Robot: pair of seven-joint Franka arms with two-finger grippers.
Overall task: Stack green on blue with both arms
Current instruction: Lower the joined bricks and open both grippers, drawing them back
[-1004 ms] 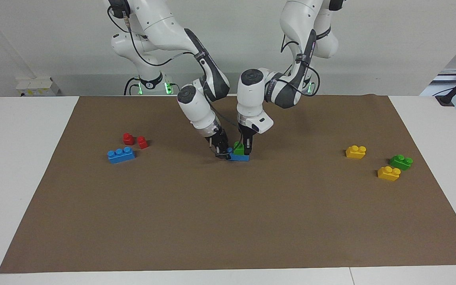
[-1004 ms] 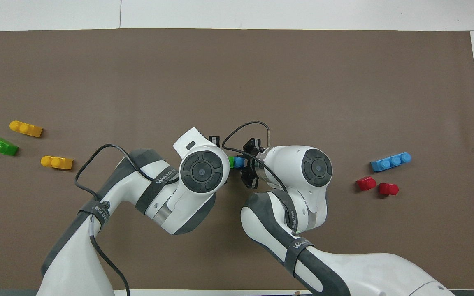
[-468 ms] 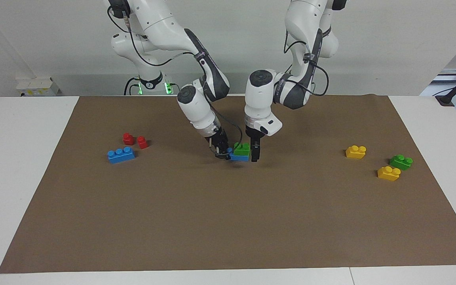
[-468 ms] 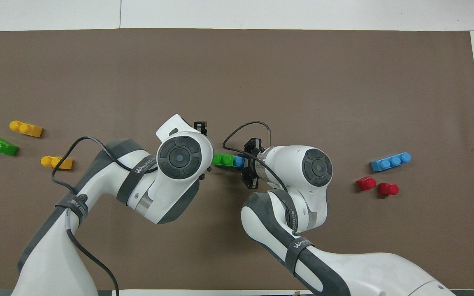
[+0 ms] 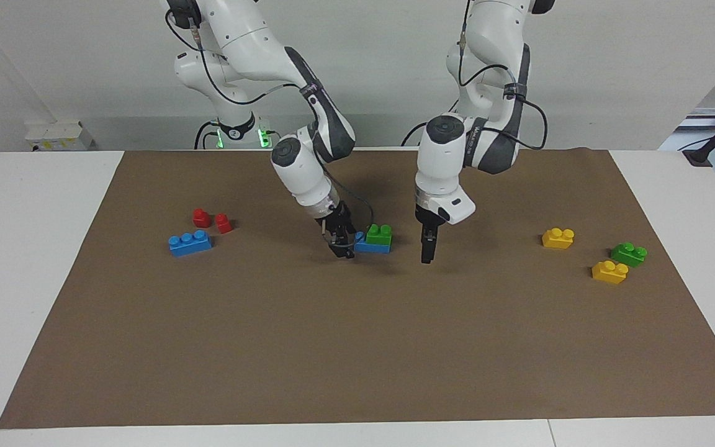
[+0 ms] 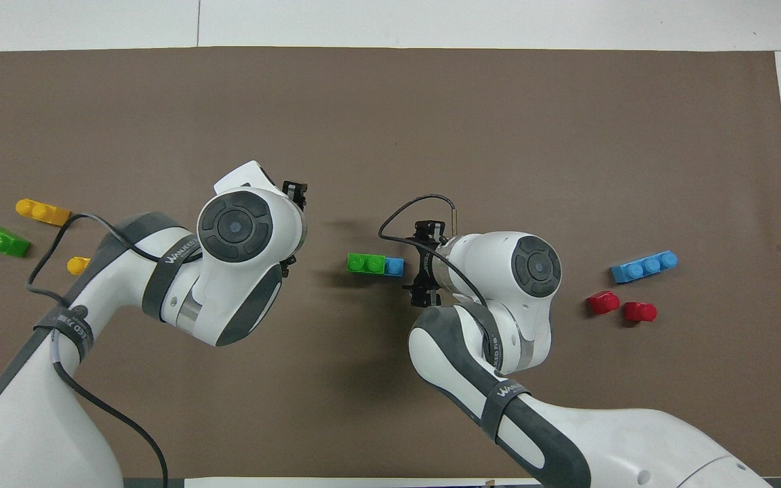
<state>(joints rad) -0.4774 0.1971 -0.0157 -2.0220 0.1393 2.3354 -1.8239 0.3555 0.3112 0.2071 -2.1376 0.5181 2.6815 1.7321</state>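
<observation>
A green brick point(image 5: 379, 233) sits pressed on top of a blue brick point(image 5: 372, 247) in the middle of the brown mat; from overhead the green brick point(image 6: 366, 263) covers all but one stud of the blue brick point(image 6: 395, 266). My right gripper point(image 5: 343, 247) stands open just off the blue brick's bare end, a small gap away in the overhead view point(image 6: 423, 266). My left gripper point(image 5: 426, 253) hangs open and holds nothing, over bare mat toward the left arm's end of the stack. From overhead its own wrist hides it.
A second blue brick point(image 5: 190, 242) and two red pieces point(image 5: 211, 220) lie toward the right arm's end. Two yellow bricks point(image 5: 558, 238) point(image 5: 609, 272) and another green brick point(image 5: 629, 254) lie toward the left arm's end. The brown mat point(image 5: 357, 347) covers the table's middle.
My left gripper let go of the green brick and swung away toward its own end of the table. My right gripper opened off the blue brick and drew back a little. The stack stayed put.
</observation>
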